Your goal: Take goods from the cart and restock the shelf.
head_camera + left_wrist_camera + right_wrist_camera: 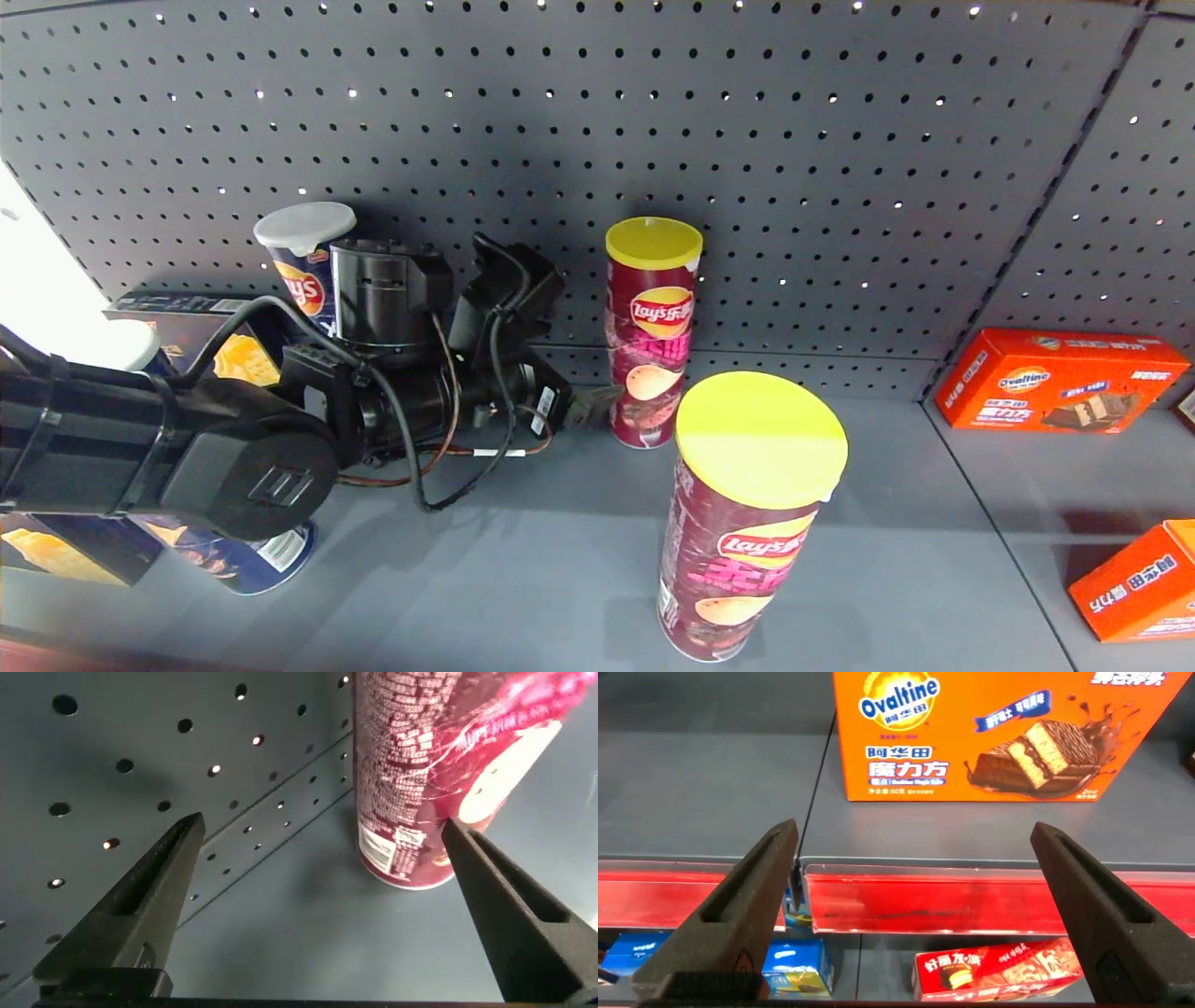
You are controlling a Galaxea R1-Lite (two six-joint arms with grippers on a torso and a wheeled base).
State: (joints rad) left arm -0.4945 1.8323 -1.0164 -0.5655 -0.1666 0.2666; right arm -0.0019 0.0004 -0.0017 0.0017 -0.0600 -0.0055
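Two maroon chip cans with yellow lids stand upright on the grey shelf [523, 560]: one at the back [651, 345], one nearer the front [747, 523]. My left arm reaches in from the left, and my left gripper [596, 407] sits low beside the back can's base. In the left wrist view the left gripper [322, 828] is open with nothing held, and the back can [411, 775] stands just beyond it, closest to one finger [505, 905]. My right gripper [913, 829] is open and empty, facing an orange box [990, 733] on a shelf.
A blue chip can with a white lid [303, 261] stands behind my left arm, another blue can [252, 560] under it, with dark boxes [177, 313] at the left. Orange boxes [1060, 378] [1134, 579] sit right of the divider. The pegboard [597, 121] closes the back.
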